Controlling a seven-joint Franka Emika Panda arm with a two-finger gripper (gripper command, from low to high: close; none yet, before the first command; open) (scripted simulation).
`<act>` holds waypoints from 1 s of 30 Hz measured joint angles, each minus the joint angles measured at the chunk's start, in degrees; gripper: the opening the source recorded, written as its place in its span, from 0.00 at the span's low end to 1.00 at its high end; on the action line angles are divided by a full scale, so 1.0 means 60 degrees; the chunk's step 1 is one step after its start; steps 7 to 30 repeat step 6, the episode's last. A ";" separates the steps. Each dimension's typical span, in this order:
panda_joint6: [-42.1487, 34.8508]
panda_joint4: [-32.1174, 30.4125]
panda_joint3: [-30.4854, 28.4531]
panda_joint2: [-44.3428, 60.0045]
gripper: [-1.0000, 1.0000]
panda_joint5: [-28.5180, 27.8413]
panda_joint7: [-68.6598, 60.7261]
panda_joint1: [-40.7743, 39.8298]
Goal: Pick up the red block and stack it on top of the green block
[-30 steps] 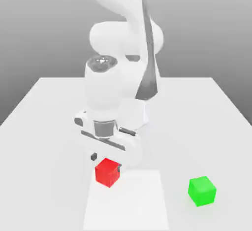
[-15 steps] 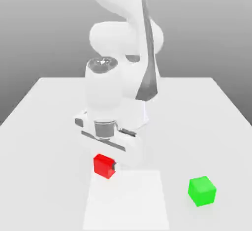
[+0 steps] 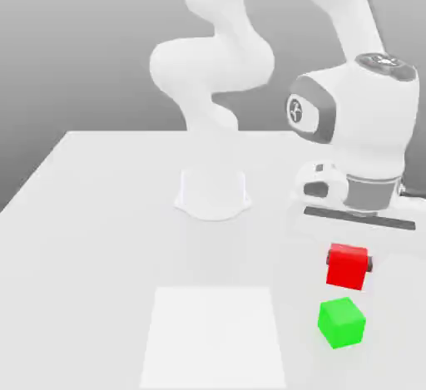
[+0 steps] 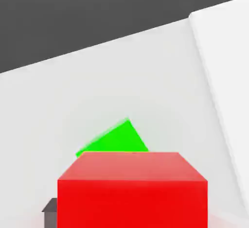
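The red cube (image 3: 346, 267) hangs above the green cube (image 3: 341, 323), the gripper's fingers (image 3: 370, 264) clamped on it. I'd centre it first, turn it to match, then lower gently onto the green cube.
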 joint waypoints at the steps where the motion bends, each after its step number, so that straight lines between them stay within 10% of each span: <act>1: 0.0284 0.0028 -0.0092 0.0326 0.00 -0.0186 0.0148 0.0058; 2: 0.0586 0.0048 -0.0208 0.0657 0.00 -0.0367 0.0285 0.0141; 3: 0.0780 0.0059 -0.0286 0.0868 1.00 -0.0476 0.0367 0.0199; 30: 0.0781 0.0059 -0.0286 0.0868 1.00 -0.0476 0.0367 0.0199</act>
